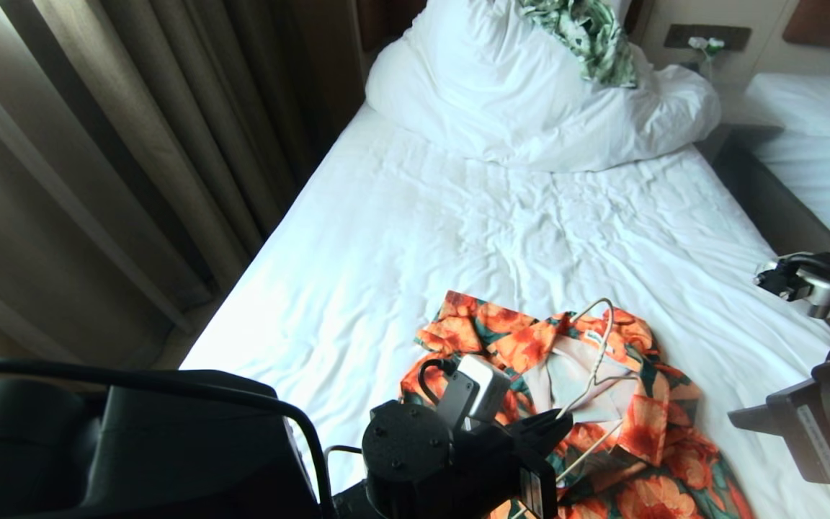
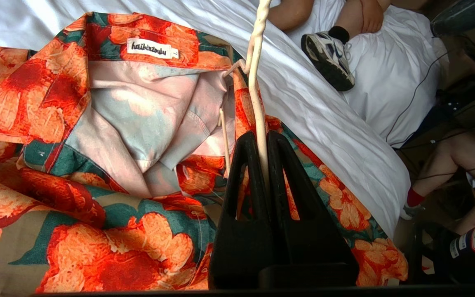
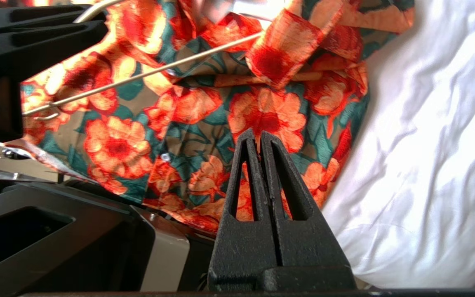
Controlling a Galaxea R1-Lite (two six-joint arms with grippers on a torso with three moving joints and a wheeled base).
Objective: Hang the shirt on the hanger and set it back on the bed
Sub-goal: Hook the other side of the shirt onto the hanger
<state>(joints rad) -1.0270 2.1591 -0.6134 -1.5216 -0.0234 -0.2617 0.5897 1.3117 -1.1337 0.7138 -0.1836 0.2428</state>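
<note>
Left claw (image 2: 262,142) clamping hanger (image 2: 255,82), over shirt (image 2: 109,173)

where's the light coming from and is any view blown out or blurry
Head view: daylight from the curtain side washes the bed sheet near white, wrinkles faint. Left wrist view: sharp, the shirt label readable, sheet bright. Right wrist view: hard sun patches and shadows on the sheet, shirt crisp, the right gripper dark and grainy.
</note>
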